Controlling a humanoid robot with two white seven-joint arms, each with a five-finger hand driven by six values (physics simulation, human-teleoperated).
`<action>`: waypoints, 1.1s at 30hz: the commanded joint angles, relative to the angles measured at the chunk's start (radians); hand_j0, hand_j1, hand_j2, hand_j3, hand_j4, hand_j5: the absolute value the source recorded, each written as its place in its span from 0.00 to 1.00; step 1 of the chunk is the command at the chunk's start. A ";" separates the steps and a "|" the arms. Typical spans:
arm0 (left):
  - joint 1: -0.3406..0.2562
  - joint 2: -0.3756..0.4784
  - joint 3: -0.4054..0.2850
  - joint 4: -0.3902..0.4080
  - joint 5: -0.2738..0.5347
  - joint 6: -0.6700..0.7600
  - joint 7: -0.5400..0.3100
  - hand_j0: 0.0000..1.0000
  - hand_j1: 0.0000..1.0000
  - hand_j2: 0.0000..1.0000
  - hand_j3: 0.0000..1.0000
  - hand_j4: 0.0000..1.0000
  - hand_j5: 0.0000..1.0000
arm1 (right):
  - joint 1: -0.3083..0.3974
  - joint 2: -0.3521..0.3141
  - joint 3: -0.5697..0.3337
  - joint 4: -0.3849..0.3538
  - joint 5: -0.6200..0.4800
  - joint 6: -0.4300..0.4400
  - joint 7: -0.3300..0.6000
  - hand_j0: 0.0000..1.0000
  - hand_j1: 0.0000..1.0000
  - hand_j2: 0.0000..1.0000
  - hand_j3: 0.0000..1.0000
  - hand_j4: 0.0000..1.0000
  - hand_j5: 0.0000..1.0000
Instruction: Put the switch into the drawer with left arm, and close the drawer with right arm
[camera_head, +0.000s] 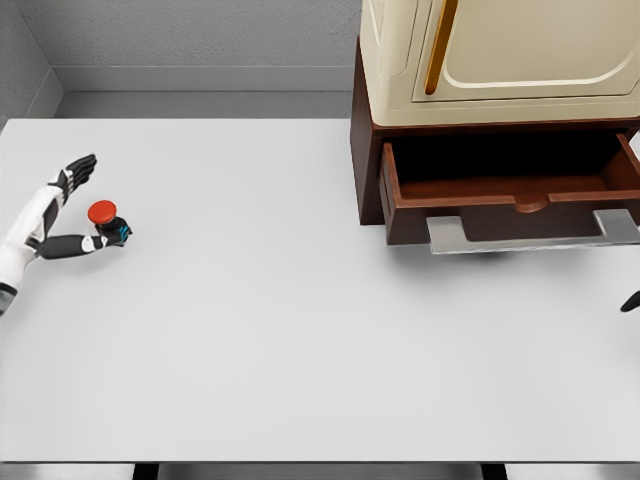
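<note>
Left hand (62, 205), fingers spread and gripping nothing, lay beside the red-capped switch (106, 226) at the table's (300, 350) left edge, well apart from the open drawer (510, 195); small, rigid, probably light, best pinched around its dark base.

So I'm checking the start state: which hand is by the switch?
The left hand, fingers spread around the red-topped switch. The right hand only peeks in at the right edge, below the open drawer.
</note>
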 joint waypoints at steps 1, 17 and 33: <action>0.002 -0.004 -0.006 0.006 -0.012 0.001 0.001 1.00 1.00 1.00 1.00 1.00 1.00 | -0.002 -0.007 -0.007 0.000 -0.023 0.003 0.000 0.58 0.58 0.58 0.58 0.58 0.58; 0.003 -0.014 -0.020 0.039 -0.037 0.001 0.002 0.63 0.63 0.63 0.63 0.63 0.63 | -0.002 -0.100 0.010 0.000 -0.074 0.003 0.000 0.59 0.59 0.59 0.59 0.59 0.59; 0.003 -0.016 -0.018 0.026 -0.038 0.001 0.002 0.51 0.51 0.51 0.51 0.51 0.51 | -0.002 -0.113 0.068 0.000 -0.085 0.003 0.000 0.60 0.60 0.60 0.60 0.60 0.60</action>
